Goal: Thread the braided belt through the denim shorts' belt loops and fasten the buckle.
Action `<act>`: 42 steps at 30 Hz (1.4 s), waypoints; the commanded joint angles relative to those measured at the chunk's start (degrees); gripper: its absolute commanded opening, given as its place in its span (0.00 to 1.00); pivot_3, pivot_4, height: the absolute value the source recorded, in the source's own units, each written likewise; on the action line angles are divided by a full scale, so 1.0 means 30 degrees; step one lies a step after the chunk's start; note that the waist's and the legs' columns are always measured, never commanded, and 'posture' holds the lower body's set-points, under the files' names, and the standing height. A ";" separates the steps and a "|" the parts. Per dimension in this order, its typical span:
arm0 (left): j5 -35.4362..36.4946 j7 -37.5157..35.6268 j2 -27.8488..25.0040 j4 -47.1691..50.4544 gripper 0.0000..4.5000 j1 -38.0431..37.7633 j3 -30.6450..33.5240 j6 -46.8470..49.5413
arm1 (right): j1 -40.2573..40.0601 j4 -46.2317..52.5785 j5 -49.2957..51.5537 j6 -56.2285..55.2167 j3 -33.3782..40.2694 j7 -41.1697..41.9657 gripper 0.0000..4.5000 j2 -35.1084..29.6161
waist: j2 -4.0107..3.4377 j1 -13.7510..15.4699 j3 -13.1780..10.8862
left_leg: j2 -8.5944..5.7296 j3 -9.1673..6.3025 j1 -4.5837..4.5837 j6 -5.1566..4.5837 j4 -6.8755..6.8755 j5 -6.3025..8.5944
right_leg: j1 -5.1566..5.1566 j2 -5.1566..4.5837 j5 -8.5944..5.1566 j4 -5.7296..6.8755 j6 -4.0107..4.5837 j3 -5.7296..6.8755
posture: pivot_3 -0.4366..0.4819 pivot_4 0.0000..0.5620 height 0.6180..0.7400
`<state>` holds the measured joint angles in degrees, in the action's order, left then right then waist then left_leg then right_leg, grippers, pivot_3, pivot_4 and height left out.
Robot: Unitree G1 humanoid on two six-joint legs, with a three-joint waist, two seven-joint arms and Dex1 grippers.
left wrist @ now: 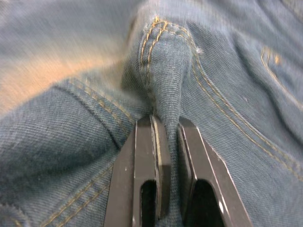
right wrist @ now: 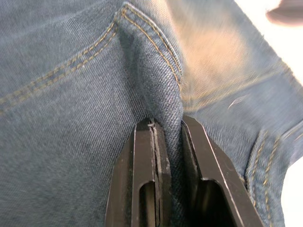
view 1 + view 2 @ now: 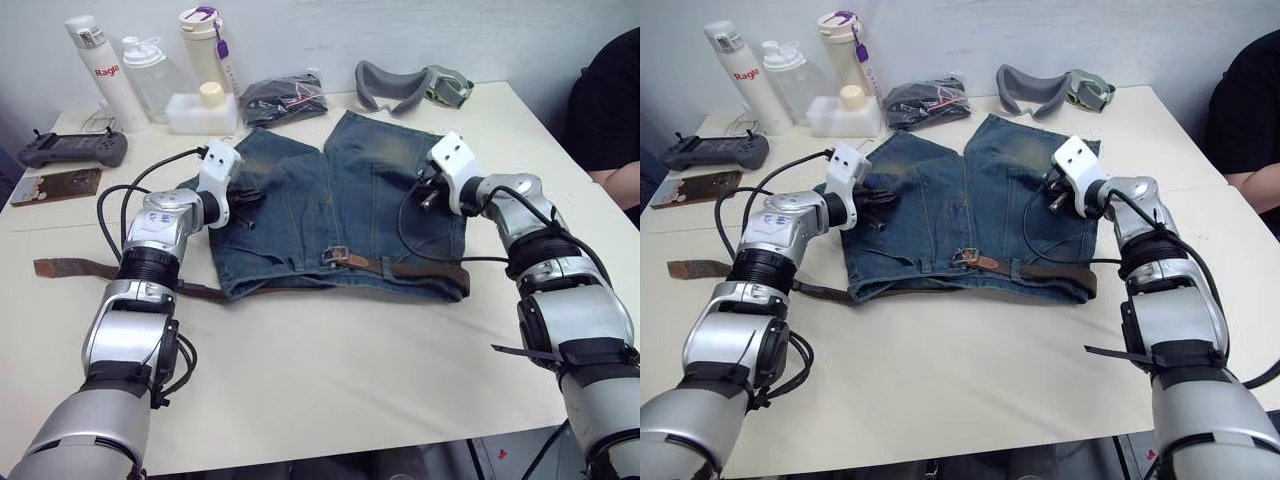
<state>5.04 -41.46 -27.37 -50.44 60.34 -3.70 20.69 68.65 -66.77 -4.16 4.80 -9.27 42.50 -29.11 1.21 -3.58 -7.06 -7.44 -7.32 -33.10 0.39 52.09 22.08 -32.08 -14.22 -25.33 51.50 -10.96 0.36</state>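
Note:
The denim shorts (image 3: 330, 215) lie flat on the white table (image 3: 330, 380), waistband towards me and legs pointing away. The braided belt (image 3: 425, 271) runs along the waistband under a belt loop (image 3: 386, 265). Its silver buckle (image 3: 337, 256) sits near the fly, and a brown end (image 3: 70, 267) trails out over the table to the left. My left gripper (image 3: 245, 197) is shut on a raised fold of denim (image 1: 165, 80) on the left leg. Over the right leg, my right gripper (image 3: 425, 190) is likewise shut on a pinched ridge of denim (image 2: 161, 80).
At the back stand a white flask (image 3: 95, 70), a clear bottle (image 3: 150, 75), a purple-tagged bottle (image 3: 205, 45) and a white box (image 3: 200, 112). A black fabric bundle (image 3: 285, 97) and grey goggles (image 3: 410, 87) lie behind the shorts. A controller (image 3: 72, 150) lies left; a person (image 3: 610, 110) sits right.

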 commanded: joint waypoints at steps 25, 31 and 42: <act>0.8834 -0.2590 -0.4234 1.8574 0.99 -0.8592 0.6264 1.2845 | -0.9497 2.1246 0.8081 1.2753 0.5813 0.3559 1.00 -0.2576 | -0.0214 -0.0616 -0.0026 | 0.0309 0.0487 -0.0180 -0.0452 -0.0021 -0.0257 | 0.0505 -0.0727 -0.0003 -0.0184 0.0008 0.0701 | 0.48 0.27 0.19; 0.8800 -0.2328 -0.4651 1.9793 0.99 -1.0040 0.5479 1.2575 | -1.0047 2.3081 0.8737 1.3561 0.5420 0.3516 1.00 -0.3058 | -0.0393 0.1075 -0.0314 | 0.0290 0.0565 -0.0074 -0.0426 -0.0113 -0.0492 | 0.0565 -0.0024 0.0386 -0.0389 0.0734 0.0182 | 0.48 0.27 0.19; 0.9946 -0.2487 -0.4531 2.1506 0.99 -1.1201 0.5628 1.1827 | -1.0875 2.4855 0.9224 1.3630 0.4163 0.4192 1.00 -0.3802 | -0.0247 0.1015 -0.0408 | 0.0191 0.0527 -0.0070 -0.0345 -0.0535 -0.0806 | 0.0627 -0.0070 0.0347 -0.0565 0.0656 -0.0036 | 0.48 0.27 0.19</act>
<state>33.58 -48.39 -40.60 11.40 27.01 12.20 57.96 36.05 4.14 22.29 46.35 3.83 53.56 -39.06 0.47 -0.54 -8.28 -6.86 -5.72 -33.31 -0.58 50.31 19.56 -30.25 -14.45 -24.30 49.70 -9.02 0.26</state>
